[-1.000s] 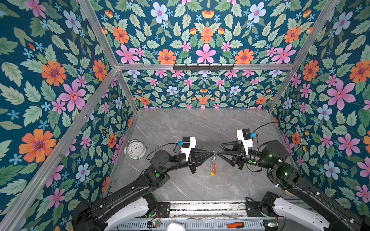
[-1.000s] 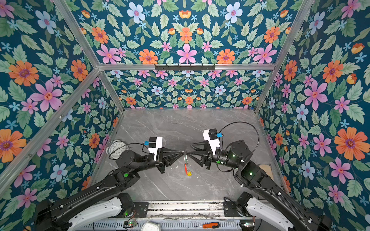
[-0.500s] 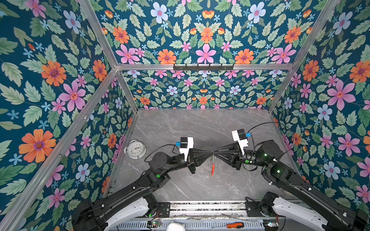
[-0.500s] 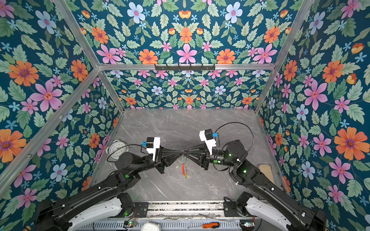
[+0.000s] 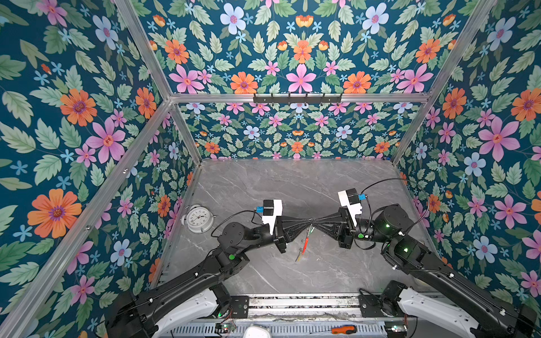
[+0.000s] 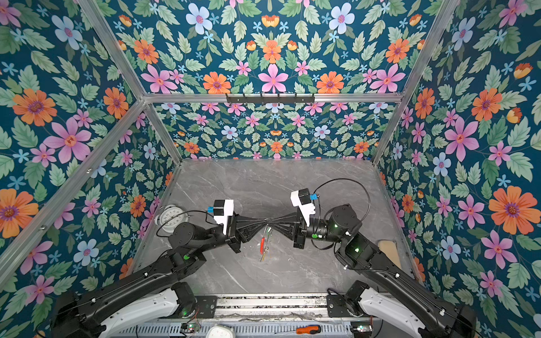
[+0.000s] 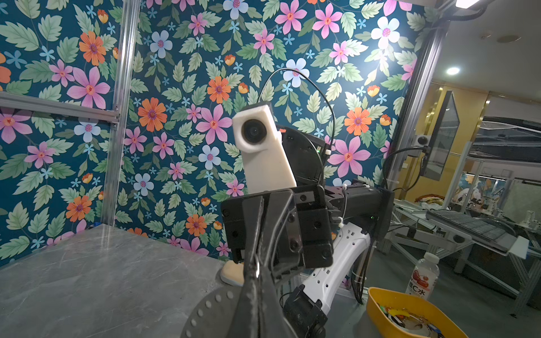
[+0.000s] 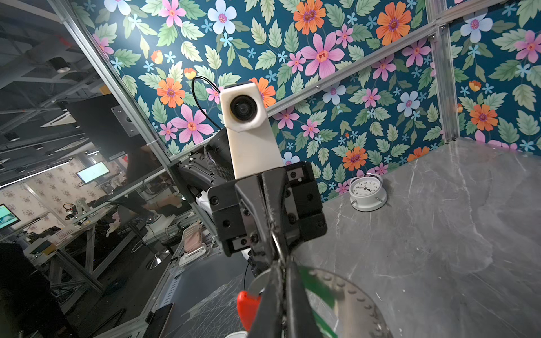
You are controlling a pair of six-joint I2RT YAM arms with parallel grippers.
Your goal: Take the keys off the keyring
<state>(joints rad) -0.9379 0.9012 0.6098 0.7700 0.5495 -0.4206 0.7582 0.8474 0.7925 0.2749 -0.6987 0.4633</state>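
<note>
Finding: my left gripper and right gripper meet tip to tip in mid-air over the centre of the grey counter. Both pairs of jaws are pressed together.

The keyring hangs from that meeting point, clear of the counter, and well apart from the alarm clock by the side wall. My left jaws are clamped on its upper rim. My right jaws are closed on the hardware at the same spot, but I cannot tell whether they pinch a split ring, a key or the loop itself.

Assessment of the hold: opposed grips this close together let one arm anchor the loop while the other works a key round its ring. Holding it aloft leaves the keys free to swing.

Orientation: the loop hangs edge-on to the top views. Its long axis runs down from the jaws, leaning slightly toward the near edge. The green-headed key sits beside my right jaws; the yellow-headed key hangs lowest.
</note>
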